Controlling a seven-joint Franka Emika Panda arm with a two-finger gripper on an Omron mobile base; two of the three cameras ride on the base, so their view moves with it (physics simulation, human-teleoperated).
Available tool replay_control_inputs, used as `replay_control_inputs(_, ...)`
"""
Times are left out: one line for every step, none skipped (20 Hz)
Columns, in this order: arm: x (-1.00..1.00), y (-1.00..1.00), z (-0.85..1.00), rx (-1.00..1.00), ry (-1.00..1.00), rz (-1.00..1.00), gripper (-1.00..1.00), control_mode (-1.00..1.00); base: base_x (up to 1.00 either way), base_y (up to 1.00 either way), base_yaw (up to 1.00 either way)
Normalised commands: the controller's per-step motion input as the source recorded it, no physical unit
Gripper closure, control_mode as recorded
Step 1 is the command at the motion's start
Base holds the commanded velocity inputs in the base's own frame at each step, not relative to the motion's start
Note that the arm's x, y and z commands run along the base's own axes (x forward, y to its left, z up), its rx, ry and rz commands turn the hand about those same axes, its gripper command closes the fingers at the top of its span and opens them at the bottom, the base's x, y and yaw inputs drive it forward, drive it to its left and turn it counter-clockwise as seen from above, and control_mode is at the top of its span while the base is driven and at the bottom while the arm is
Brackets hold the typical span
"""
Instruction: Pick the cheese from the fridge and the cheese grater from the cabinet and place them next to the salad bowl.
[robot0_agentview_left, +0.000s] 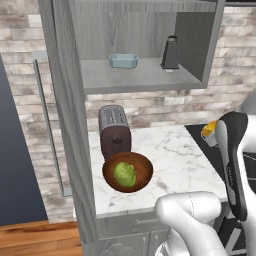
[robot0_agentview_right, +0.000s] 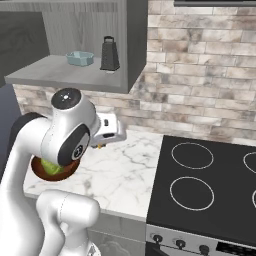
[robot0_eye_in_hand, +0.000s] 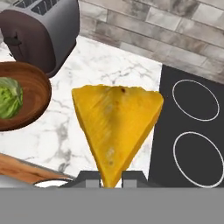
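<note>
**Cheese in the grip, high over the counter**

While the gripper hangs above the marble counter, its jaws are clamped on the narrow tip of the cheese, and the wide yellow end of the wedge fans out toward the brick wall. From the left base view a sliver of that yellow peeks out beside the arm, up off the surface.

Look at the room below: a broad bare stretch of marble lies between the salad bowl and the black stove. The bowl sits close to the counter's front edge, green leaves inside, and the toaster stands just behind it, touching or nearly so. The stove's edge runs flush along the counter's right side, two ring burners in the hand view.

Up above, the cabinet stands open, its door swung out and reaching down past the counter's left edge. On its shelf the cheese grater stands upright near the right wall, with a small blue dish well apart to its left. At far left, the dark fridge face shows.
</note>
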Motion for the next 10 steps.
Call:
replay_control_inputs(0.0,0.29,-0.36,0.0,0.09,0.0,1.0,-1.0,0.0,0.0,0.0)
replay_control_inputs(0.0,0.3,-0.37,0.0,0.08,0.0,1.0,-1.0,0.0,0.0,0.0)
replay_control_inputs(0.0,0.29,-0.33,0.0,0.07,0.0,1.0,-1.0,0.0,0.0,0.0)
replay_control_inputs(0.0,0.34,-0.3,0.0,0.08,0.0,1.0,-1.0,0.0,0.0,0.0)
replay_control_inputs(0.01,0.29,-0.29,0.0,0.1,0.0,1.0,-1.0,0.0,0.0,0.0)
replay_control_inputs(0.04,0.24,-0.29,0.0,0.1,0.0,1.0,-1.0,0.0,0.0,0.0)
replay_control_inputs(0.08,0.21,-0.3,0.0,0.07,0.0,1.0,-1.0,0.0,0.0,0.0)
replay_control_inputs(0.06,0.19,-0.34,0.0,0.04,0.0,1.0,-1.0,0.0,0.0,0.0)
replay_control_inputs(0.06,0.19,-0.41,0.0,0.0,0.0,1.0,-1.0,0.0,0.0,0.0)
replay_control_inputs(0.06,0.15,-0.41,0.0,0.0,0.0,1.0,-1.0,0.0,0.0,0.0)
